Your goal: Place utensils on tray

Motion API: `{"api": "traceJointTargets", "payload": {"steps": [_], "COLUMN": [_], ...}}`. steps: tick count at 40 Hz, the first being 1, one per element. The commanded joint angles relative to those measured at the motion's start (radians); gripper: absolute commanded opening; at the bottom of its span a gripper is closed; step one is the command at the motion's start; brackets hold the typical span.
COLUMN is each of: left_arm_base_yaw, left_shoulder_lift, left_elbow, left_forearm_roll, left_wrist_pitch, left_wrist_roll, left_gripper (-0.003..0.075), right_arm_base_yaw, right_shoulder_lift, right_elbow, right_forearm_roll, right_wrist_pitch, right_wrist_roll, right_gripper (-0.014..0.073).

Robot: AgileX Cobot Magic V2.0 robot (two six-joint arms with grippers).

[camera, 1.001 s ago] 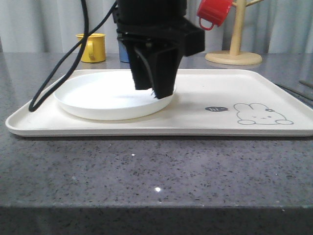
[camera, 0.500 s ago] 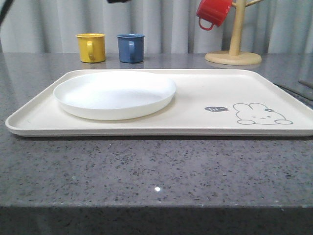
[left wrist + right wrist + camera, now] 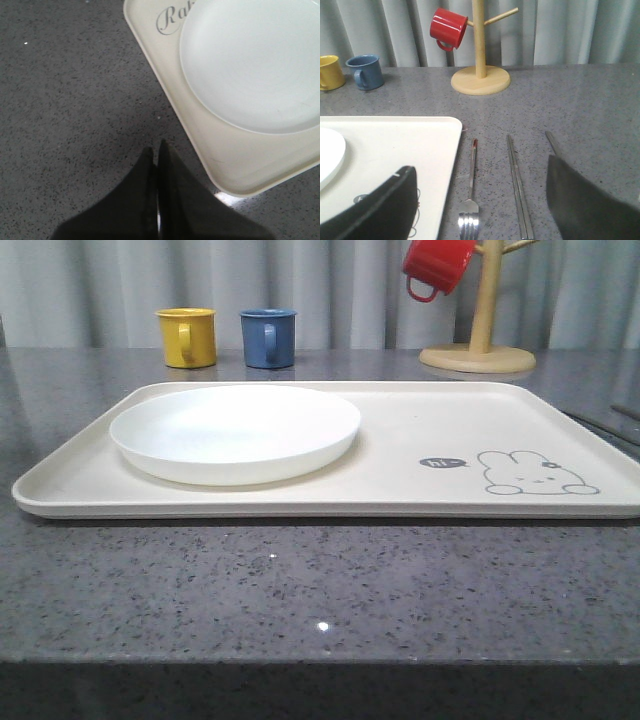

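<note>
The cream tray [image 3: 420,420] lies across the counter with the round white plate [image 3: 235,430] on its left part. In the left wrist view the plate [image 3: 255,65] rests on the tray [image 3: 200,130]. My left gripper [image 3: 156,149] is shut and empty over bare counter beside the tray's corner. My right gripper [image 3: 480,167] is wide open above the counter to the right of the tray [image 3: 395,140]. Between its fingers lie the silver fork [image 3: 471,185] and the chopsticks [image 3: 517,185], parallel on the counter. A spoon handle [image 3: 550,140] shows, its bowl hidden by the right finger.
A yellow mug [image 3: 188,337] and a blue mug [image 3: 267,337] stand behind the tray. A wooden mug tree [image 3: 478,355] with a red mug [image 3: 435,265] hung on it stands at the back right. The counter's front edge is near.
One second ago a black arm hung over the plate in the front view. It has since lifted out of that view, and the plate stays on the tray.
</note>
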Motion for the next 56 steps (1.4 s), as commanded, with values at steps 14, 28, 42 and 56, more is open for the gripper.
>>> {"api": "traceJointTargets", "payload": {"steps": [14,28,42,56], "left_arm_base_yaw": [0.035,0.035,0.035,0.035], "left_shoulder_lift": [-0.627,-1.142,-1.228,-1.228], "left_elbow": [0.602,0.886,0.888,0.888], "left_forearm_roll": [-0.042,-0.105,-0.135,-0.135], "left_wrist_pitch": [-0.62,-0.75,-0.735,-0.735], "left_wrist_roll": [-0.009,-0.009,-0.009,-0.009], "left_gripper": [-0.0018,-0.0018,-0.0018,-0.0018], "right_arm_base_yaw": [-0.009,-0.009,-0.009,-0.009], "right_shoulder_lift": [0.016,0.016,0.016,0.016], "right_elbow": [-0.036,-0.036,-0.036,-0.036], "right_forearm_roll": [-0.001,-0.001,-0.001,-0.001], "right_wrist_pitch": [-0.076,-0.076,-0.076,-0.076], "right_wrist_roll": [-0.005,-0.005,-0.005,-0.005], "right_gripper": [0.0561,0.0561,0.0561,0.0561]}}
